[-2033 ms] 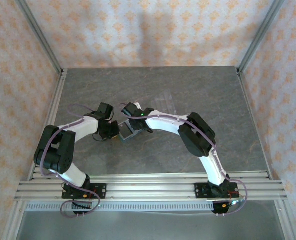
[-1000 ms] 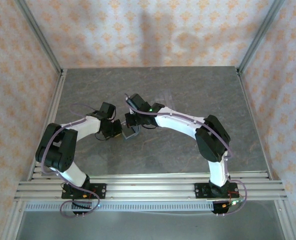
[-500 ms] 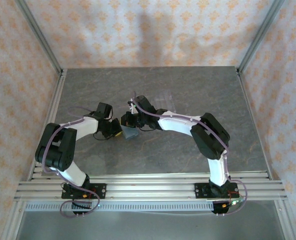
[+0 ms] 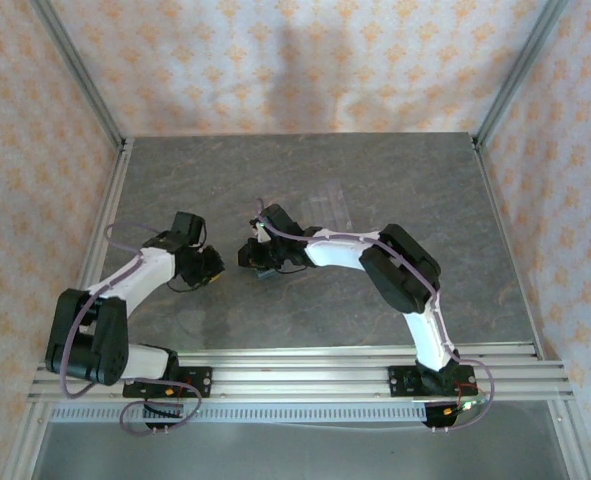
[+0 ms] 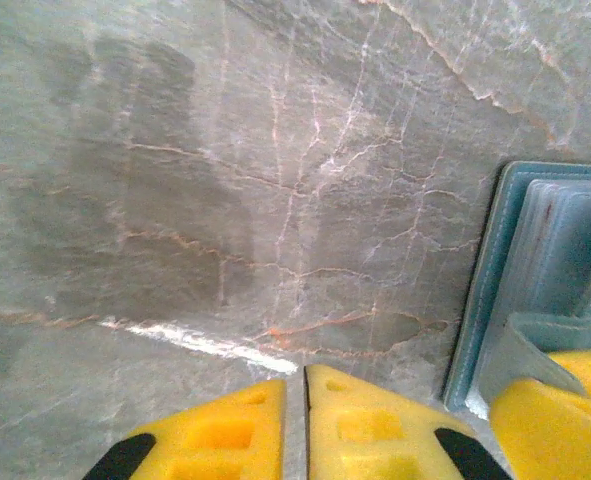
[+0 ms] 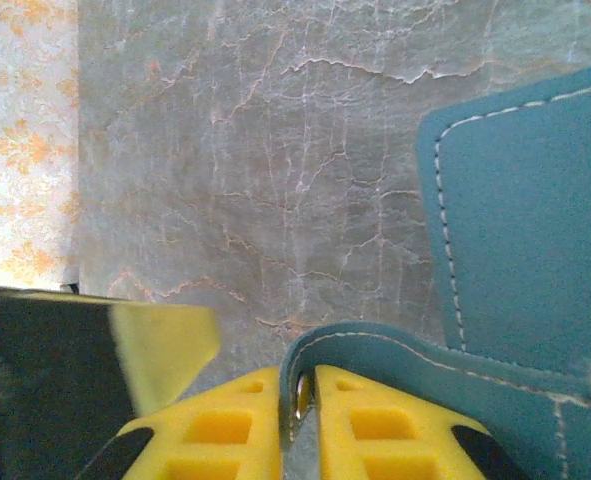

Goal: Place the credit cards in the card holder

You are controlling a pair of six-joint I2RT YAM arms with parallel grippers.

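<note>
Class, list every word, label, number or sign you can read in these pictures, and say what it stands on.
None: no readable text on the card holder, the table or the patterned walls; the walls bear ornaments only.

Soft even light, blurred close-ups

Left tool closed, right tool clamped narrow, tips facing, close together

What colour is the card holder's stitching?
Pale whitish stitching on the teal card holder; clearest in the right wrist view.
</note>
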